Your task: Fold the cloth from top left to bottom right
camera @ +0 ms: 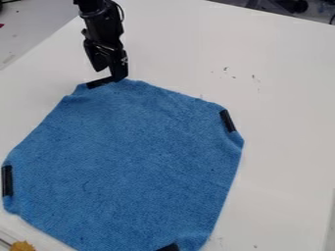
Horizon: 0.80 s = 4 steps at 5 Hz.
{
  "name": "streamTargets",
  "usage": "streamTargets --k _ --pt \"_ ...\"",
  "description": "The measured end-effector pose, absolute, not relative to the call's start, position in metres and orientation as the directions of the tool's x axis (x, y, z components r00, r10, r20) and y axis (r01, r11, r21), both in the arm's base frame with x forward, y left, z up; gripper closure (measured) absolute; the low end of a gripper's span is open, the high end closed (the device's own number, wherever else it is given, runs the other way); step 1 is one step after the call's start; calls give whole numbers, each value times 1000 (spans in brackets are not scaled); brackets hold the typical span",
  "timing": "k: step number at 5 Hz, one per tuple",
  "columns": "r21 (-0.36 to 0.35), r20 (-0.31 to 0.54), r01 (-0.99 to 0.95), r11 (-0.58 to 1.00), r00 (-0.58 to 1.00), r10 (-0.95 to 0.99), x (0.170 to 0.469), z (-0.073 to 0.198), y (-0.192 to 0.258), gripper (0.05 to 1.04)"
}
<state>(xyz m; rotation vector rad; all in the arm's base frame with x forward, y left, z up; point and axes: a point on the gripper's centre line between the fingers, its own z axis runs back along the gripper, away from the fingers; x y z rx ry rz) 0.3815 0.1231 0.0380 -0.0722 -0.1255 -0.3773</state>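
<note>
The cloth [131, 157] lies spread on the table [288, 98], below the gripper [115, 75] in view, its upper edge at the gripper's tip. Gripper opening cannot be determined. One black strip [99, 83] adjoins the tip; three others [227, 120] sit farther off, along the cloth's edge.

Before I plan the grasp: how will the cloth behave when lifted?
The cloth looks soft and thin, so it will probably droop. Its dark corner strips, like the right one, may stay a little stiffer.
</note>
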Motion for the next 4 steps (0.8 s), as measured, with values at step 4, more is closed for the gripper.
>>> streamTargets --k 4 --pt "-70 151 345 936 931 -332 396 11 154 118"
